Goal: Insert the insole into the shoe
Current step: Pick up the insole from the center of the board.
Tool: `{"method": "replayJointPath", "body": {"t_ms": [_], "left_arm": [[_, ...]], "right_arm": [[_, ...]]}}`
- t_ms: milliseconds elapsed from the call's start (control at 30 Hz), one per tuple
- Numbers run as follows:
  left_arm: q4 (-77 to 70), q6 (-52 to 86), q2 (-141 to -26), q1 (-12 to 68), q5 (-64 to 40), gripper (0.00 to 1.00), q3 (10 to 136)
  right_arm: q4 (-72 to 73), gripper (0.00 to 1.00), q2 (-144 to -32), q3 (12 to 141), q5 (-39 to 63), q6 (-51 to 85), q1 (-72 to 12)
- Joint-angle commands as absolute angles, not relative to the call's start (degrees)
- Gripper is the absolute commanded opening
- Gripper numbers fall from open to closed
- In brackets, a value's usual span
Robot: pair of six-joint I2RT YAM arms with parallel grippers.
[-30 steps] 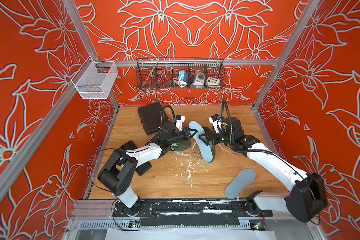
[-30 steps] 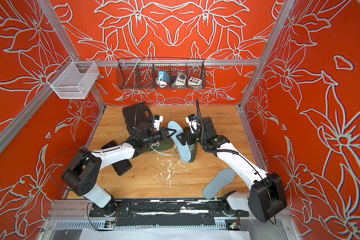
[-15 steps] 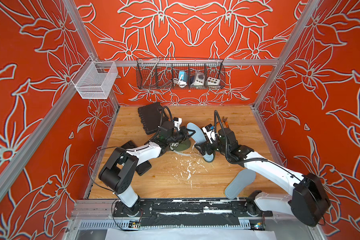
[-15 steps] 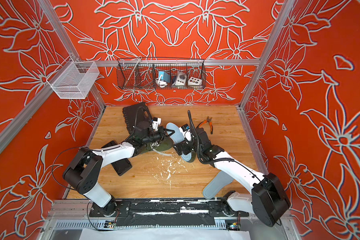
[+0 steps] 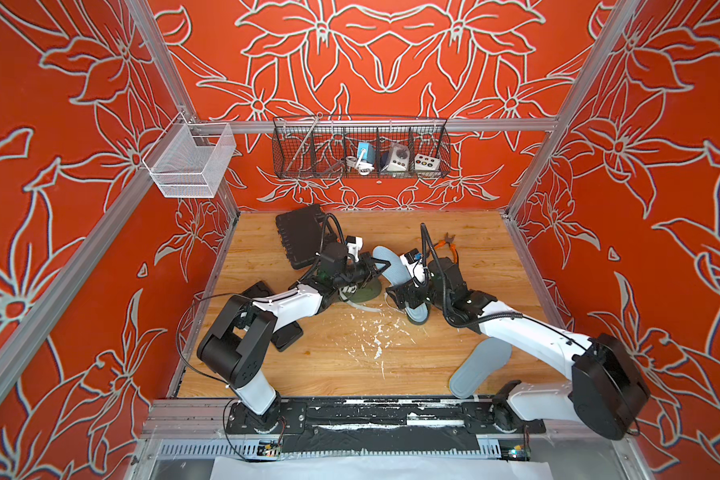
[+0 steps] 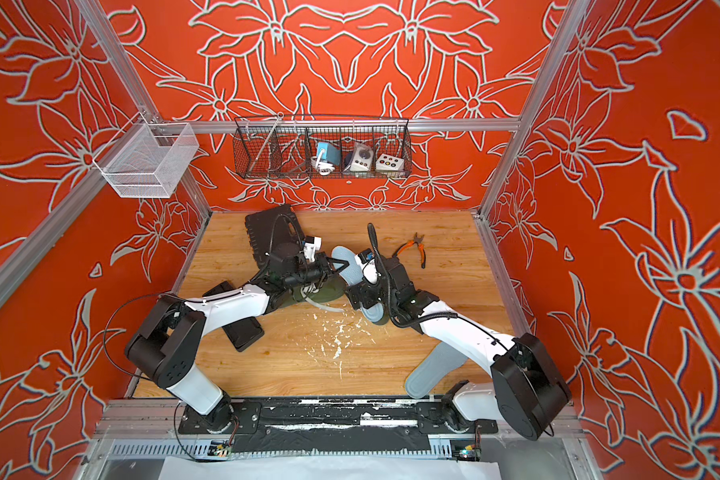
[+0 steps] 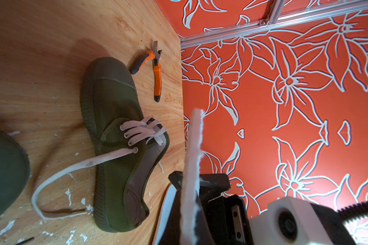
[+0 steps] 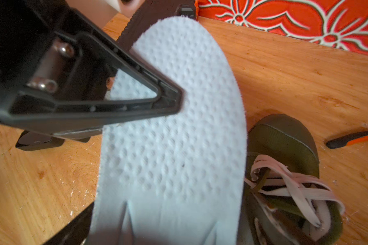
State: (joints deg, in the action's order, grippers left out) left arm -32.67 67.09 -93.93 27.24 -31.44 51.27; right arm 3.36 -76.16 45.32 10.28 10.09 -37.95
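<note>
We see the left gripper [image 5: 382, 266] with its jaws pressed together on one long edge of the pale insole [image 8: 174, 148], toward its rounded toe end. One black finger [image 8: 168, 99] lies flat against the dimpled face. The right gripper [image 5: 404, 293] has its jaws spread wide at the insole's heel end, just above the heel of the laced green shoe [image 7: 115, 148]. That end is hidden, so we cannot tell whether they touch the insole or the shoe.

On the back wall, beyond the shoe's toe, hangs a black wire basket [image 5: 283, 149] split into compartments. A thin rod [image 5: 308, 141] leans in one. The next ones hold a blue and white gadget [image 5: 364, 150] with a cable, a grey and white device [image 5: 395, 156], and a white box with buttons [image 5: 427, 162]. A white mesh basket [image 5: 188, 166] hangs from the rail on the left arm's side.

The insole is off the floor and turned on edge, just beside the shoe, on the side facing a second green shoe [image 5: 366, 291]. Its long axis runs roughly alongside the shoe's, toe end toward the back wall. The shoe rests on its sole, opening up, toe pointing toward the back wall, the orange pliers [image 7: 157, 80] to the right of it. A second grey insole [image 5: 481, 365] lies flat well behind the shoe's heel.
</note>
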Motion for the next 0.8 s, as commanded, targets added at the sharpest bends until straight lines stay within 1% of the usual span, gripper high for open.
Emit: {"method": "replayJointPath", "body": {"t_ms": [0, 33, 267, 333, 367, 467, 533, 633, 767], "left_arm": [[-34.86, 68.2, -93.08, 26.72, -32.65, 0.0, 50.72], [-35.07, 68.46, -93.08, 26.72, -32.69, 0.0, 50.71], [-35.73, 68.69, -93.25, 26.37, -33.24, 0.0, 50.02], [-35.14, 68.22, -93.32, 26.3, -33.22, 0.12, 50.01], [-34.61, 67.8, -93.38, 26.18, -33.2, 0.21, 50.1], [-33.03, 66.36, -93.58, 26.12, -33.13, 0.42, 50.71], [-32.54, 65.67, -93.52, 26.1, -33.17, 0.52, 51.1], [-30.79, 63.5, -92.76, 26.1, -32.56, 0.57, 52.02], [-25.56, 57.43, -90.51, 26.08, -29.48, 0.59, 53.71]], "right_arm": [[5.53, 0.96, -76.86, 46.26, 9.1, 9.67, -38.32], [5.46, 0.93, -76.94, 46.39, 9.13, 9.63, -38.32], [1.67, 0.6, -76.12, 48.38, 10.45, 9.25, -38.28], [0.52, 0.54, -75.06, 48.55, 10.11, 9.38, -38.3], [-0.54, 0.52, -74.6, 48.81, 9.85, 9.44, -38.24], [-6.85, 0.48, -74.01, 51.24, 8.85, 9.23, -38.23], [-12.1, 0.44, -74.33, 53.57, 8.33, 9.0, -38.15], [-22.67, 0.38, -76.01, 58.43, 7.5, 10.11, -37.02], [-34.66, 0.34, -77.78, 62.55, 9.94, 11.85, -32.97]]}}
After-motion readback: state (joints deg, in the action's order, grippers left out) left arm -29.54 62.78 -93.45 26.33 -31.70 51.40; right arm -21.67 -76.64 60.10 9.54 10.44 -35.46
